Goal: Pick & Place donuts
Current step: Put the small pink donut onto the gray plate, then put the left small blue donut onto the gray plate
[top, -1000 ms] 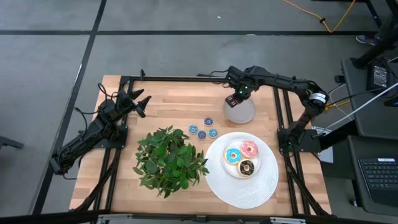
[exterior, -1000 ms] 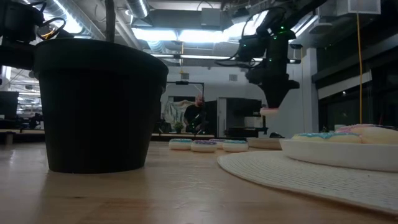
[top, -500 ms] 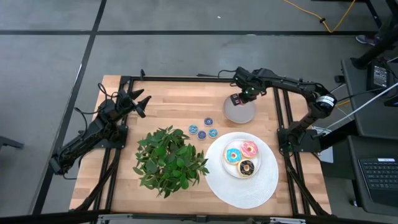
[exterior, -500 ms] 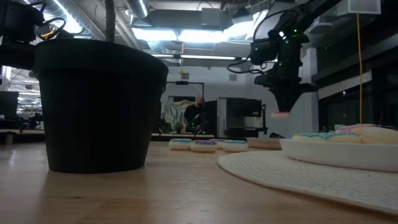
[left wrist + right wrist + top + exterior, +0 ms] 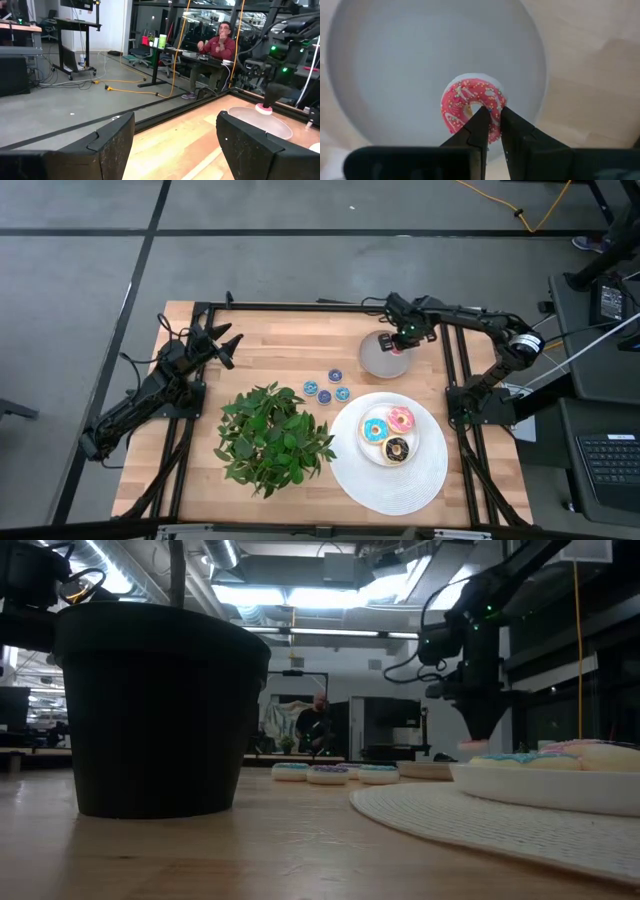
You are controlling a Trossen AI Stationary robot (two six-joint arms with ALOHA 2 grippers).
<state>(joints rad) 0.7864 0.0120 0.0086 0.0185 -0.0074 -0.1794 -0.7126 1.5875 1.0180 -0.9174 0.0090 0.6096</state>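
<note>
High view: right gripper hangs over the round grey dish at the far right of the table, a small red-pink donut at its tip. Three larger donuts, blue-iced, pink-iced and dark brown, lie together on the white plate. Four tiny blue rings sit on the wood between the dish and the leafy plant. Left gripper waits at the far left edge, well apart from everything.

Low view: the plant's black pot fills the left. Right gripper points down with a pink sliver at its tip, apparently clear of the surface. Tiny rings lie in a row further back; the plate rim is at right.

Left wrist view: its own fingers stand wide apart, nothing between them. The other arm's donut shows above the dish.

Right wrist view: fingertips are pressed together through the donut, pinching one side of the ring from the hole outward, dish beneath.

Judgement: a light, rigid toy; the glossy icing may be slippery. A pinch across one wall of the ring suits it, but an off-centre hold may let it swing or slip.
</note>
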